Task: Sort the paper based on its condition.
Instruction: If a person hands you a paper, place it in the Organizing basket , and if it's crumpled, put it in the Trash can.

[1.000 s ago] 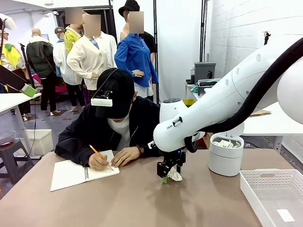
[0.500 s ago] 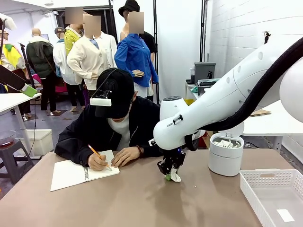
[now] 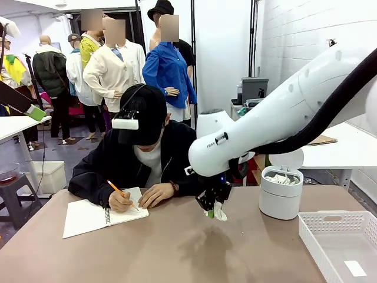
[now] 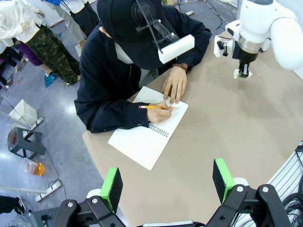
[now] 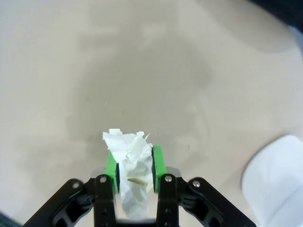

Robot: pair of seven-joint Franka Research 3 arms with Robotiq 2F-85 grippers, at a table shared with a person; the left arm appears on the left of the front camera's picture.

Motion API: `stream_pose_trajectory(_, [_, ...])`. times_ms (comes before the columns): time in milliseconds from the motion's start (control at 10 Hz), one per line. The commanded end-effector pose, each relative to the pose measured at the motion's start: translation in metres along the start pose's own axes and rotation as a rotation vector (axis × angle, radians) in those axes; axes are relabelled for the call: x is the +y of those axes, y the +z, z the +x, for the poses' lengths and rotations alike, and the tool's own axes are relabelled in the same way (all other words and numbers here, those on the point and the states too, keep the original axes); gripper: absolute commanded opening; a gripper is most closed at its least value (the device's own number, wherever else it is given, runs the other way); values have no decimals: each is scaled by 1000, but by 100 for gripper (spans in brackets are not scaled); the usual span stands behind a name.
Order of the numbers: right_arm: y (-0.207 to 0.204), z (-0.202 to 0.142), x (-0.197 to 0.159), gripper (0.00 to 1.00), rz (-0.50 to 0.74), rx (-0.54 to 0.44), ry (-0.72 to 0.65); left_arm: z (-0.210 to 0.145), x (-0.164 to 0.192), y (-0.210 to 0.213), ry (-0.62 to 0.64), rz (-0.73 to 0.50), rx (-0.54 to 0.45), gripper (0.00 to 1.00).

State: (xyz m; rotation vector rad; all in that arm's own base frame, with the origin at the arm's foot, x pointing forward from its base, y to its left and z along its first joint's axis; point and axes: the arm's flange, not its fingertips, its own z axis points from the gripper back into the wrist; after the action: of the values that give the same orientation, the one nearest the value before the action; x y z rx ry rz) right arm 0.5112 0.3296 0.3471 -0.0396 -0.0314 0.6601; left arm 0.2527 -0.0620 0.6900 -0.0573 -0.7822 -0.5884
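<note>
The right gripper (image 3: 211, 212) is clamped on a crumpled wad of paper (image 3: 220, 212) and holds it in the air over the table (image 3: 147, 253), near the middle of its far edge. The left gripper (image 4: 166, 182) hangs high over the table with its green pads (image 4: 111, 185) wide apart, nothing between them. One flat slip (image 3: 355, 268) lies in the white basket (image 3: 330, 219) at the table's near right corner.

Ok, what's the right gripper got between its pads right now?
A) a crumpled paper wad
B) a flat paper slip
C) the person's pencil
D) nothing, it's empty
A: the right wrist view shows a crumpled paper wad clamped in the right gripper.
</note>
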Motion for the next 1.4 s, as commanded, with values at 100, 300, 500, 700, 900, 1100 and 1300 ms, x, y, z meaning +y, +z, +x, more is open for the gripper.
stream_pose_trajectory(100, [76, -22, 20, 33, -4, -8, 9, 0, 0, 0, 2, 0, -1, 100])
stream_pose_trajectory(300, [129, -35, 29, 33, 2, -16, -3, 0, 0, 0, 2, 0, -1, 100])
stream_pose_trajectory(500, [164, -41, 24, 33, -29, -28, -42, 0, 0, 0, 2, 0, -1, 100])
stream_pose_trajectory(700, [196, -44, 6, 33, -30, -16, -69, 0, 0, 0, 2, 0, -1, 100])
stream_pose_trajectory(900, [218, -46, -18, 33, -72, -32, -113, 0, 0, 0, 2, 0, -1, 100])
stream_pose_trajectory(1100, [224, -45, -57, 33, -69, -15, -176, 0, 0, 0, 2, 0, -1, 100])
stream_pose_trajectory(1300, [220, -41, -101, 33, -116, 1, -228, 0, 0, 0, 2, 0, -1, 100])
